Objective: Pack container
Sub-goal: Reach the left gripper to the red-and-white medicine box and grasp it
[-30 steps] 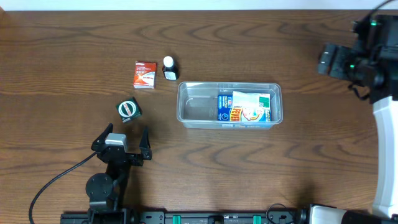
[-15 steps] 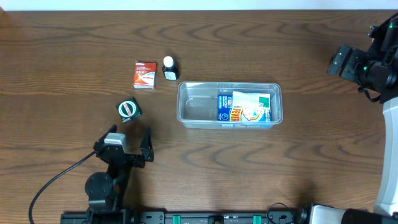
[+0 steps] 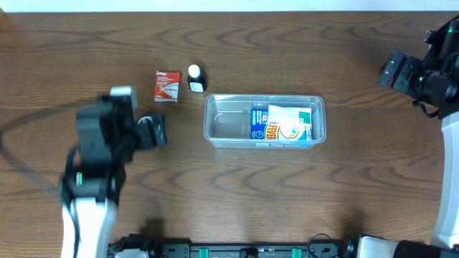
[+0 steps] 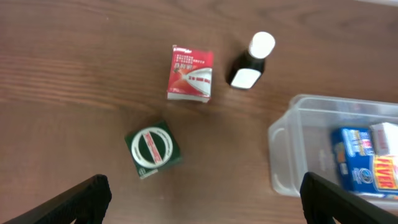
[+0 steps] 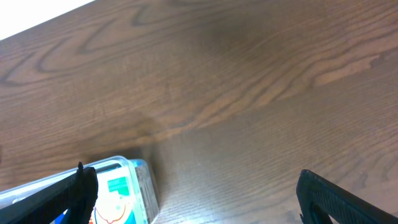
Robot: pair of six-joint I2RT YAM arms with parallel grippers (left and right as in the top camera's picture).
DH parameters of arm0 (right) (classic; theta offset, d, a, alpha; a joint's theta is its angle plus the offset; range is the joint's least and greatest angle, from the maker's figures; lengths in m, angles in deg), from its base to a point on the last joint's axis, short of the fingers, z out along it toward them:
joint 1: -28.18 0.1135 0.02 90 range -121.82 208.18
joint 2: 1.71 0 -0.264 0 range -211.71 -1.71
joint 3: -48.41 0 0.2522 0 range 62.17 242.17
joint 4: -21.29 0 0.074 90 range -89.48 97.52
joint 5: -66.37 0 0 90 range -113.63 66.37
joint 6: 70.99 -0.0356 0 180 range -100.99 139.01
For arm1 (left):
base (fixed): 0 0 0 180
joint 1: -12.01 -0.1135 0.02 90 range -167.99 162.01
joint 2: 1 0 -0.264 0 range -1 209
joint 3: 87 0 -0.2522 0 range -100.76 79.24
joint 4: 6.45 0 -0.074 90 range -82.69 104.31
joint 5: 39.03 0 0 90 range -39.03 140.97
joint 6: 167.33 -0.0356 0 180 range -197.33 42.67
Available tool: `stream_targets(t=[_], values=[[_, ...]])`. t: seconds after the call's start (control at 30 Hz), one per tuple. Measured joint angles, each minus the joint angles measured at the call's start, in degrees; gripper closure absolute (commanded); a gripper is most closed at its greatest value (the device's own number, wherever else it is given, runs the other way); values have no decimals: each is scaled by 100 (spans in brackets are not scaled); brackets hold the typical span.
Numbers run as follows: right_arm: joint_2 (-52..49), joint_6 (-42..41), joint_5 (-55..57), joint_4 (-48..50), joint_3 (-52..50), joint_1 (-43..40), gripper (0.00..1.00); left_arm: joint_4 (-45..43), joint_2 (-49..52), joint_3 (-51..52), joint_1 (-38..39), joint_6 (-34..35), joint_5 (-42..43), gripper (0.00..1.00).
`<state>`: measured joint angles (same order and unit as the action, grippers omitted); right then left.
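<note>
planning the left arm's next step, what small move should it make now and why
Probably centre the left gripper over the green box and lower it: its jaws stand wide open, and the box lies off-centre beneath them, outside the container.

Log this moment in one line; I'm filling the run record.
left jaws open near green box | right jaws open | container holds two packs | red box, bottle outside

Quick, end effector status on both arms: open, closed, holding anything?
Left end effector: open, holding nothing; the green box is in its view, not gripped.
Right end effector: open, holding nothing.
</note>
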<state>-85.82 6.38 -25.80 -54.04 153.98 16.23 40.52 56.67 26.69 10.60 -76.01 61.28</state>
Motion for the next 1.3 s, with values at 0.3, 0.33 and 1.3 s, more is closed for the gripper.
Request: stream_targets(t=[0.3, 0.33, 1.3], values=[[0, 0, 0, 2, 0, 0, 1, -870, 2205, -866, 0, -507, 236, 2], [0, 0, -2, 2, 0, 0, 1, -970, 2352, -866, 0, -538, 286, 2], [0, 0, 0, 2, 0, 0, 1, -3775, 5128, -868, 2, -761, 4, 2]])
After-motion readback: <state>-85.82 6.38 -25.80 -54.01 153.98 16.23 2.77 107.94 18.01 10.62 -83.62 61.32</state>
